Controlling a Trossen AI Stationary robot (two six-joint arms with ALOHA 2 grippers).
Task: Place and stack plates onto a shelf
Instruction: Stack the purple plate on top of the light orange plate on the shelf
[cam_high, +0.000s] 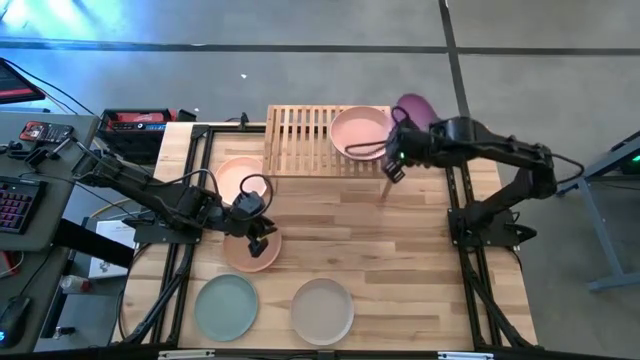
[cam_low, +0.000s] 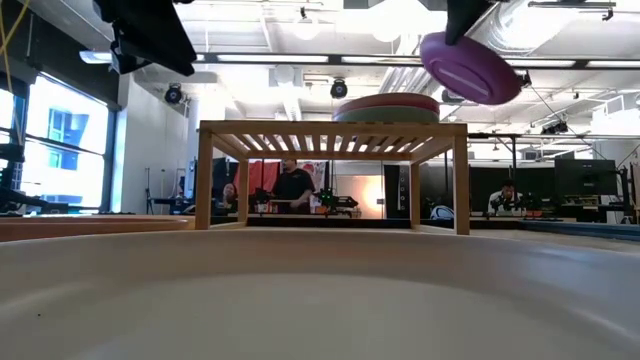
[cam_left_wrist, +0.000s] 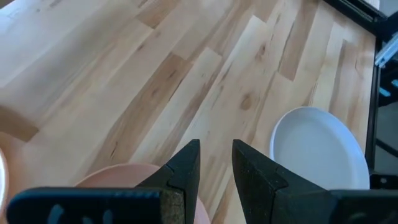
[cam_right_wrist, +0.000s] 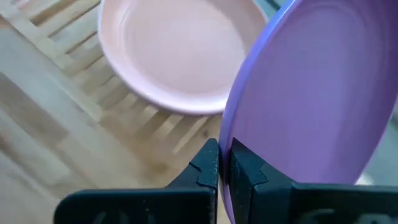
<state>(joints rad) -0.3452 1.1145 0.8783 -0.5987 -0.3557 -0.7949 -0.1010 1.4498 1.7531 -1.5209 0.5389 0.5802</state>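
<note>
Carrying the purple plate (cam_high: 416, 108) tilted above the shelf's (cam_high: 298, 140) right end, pinched by its rim in the right gripper (cam_right_wrist: 224, 167).

Largest first: the plank table (cam_high: 400, 250) bears the slatted shelf at its far edge, and a pink plate (cam_high: 359, 132) sits on the shelf's right half. Loose plates on the table are a pale peach plate (cam_high: 236, 174) beside the shelf, a tan plate (cam_high: 247, 252) under the left arm, and a sage green plate (cam_high: 226, 305) and beige plate (cam_high: 322, 310) along the near edge. The left gripper (cam_left_wrist: 216, 163) hangs well above the tan plate, jaws a narrow gap apart and gripping nothing.
</note>
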